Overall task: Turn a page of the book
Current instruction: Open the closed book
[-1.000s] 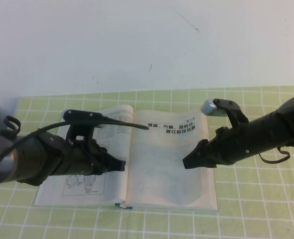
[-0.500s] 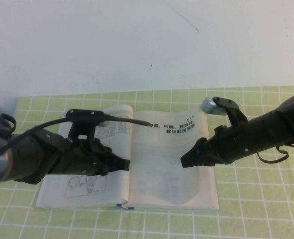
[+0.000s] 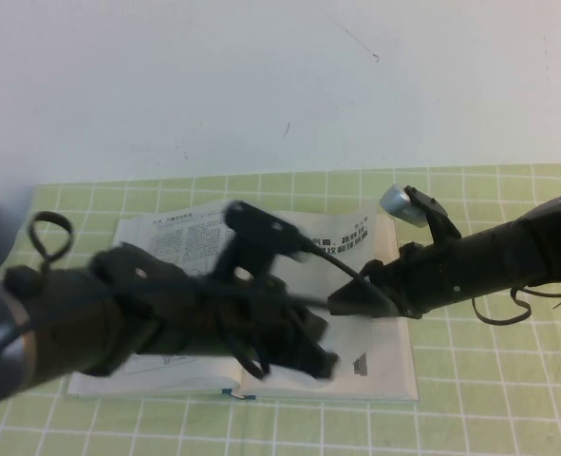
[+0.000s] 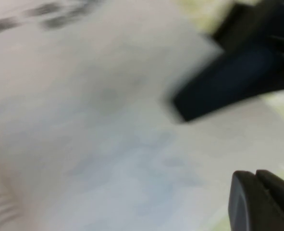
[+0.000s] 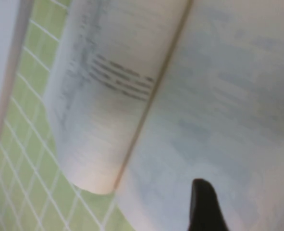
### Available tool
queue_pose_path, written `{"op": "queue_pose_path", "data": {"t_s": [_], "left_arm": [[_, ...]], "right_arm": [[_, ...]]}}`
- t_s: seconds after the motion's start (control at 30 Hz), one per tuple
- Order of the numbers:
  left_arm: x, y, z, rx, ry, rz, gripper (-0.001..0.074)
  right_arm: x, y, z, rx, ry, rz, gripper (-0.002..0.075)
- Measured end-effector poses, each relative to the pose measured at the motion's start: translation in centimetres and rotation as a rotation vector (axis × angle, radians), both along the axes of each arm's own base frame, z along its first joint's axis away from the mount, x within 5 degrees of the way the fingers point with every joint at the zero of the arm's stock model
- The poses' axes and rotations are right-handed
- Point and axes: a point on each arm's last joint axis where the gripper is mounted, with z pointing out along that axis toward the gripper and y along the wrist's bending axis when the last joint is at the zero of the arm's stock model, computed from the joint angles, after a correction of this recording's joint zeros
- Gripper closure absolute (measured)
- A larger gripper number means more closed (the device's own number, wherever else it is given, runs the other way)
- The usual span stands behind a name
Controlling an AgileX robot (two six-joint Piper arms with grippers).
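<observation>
The book (image 3: 384,366) is lying open on the green-gridded surface (image 3: 489,418), and my left fingers (image 3: 323,364) are raised high across its right half, their spread hidden by blur. My right fingers (image 3: 342,302) are hovering spread and empty over the page (image 3: 356,337), whose bold black heading shows. My right wrist view is showing the spine gutter.
</observation>
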Motion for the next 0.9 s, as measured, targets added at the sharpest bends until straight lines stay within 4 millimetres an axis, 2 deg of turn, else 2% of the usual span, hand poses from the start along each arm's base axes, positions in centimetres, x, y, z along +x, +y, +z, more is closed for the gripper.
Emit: {"op": "queue_pose_path", "data": {"t_s": [0.23,0.47,0.6,0.9], "left_arm": [[-4.1,-4.4,0.0,0.060,-0.113,-0.203,0.0738],[-6.5,-6.3,-0.9,0.116,-0.237,-0.188,0.0738],[-6.5,-6.6,-2.2,0.166,-0.269,-0.150,0.0738],[-4.7,-6.5,-5.2,0.281,-0.327,-0.029,0.0738]], "right_arm": [[0.2,0.4,0.6,0.084,-0.014,-0.014,0.0339],[0.3,0.5,0.8,0.103,-0.011,-0.035,0.0339],[0.4,0.5,0.9,0.120,-0.007,-0.054,0.0339],[0.3,0.7,1.2,0.159,0.008,-0.041,0.0339]]}}
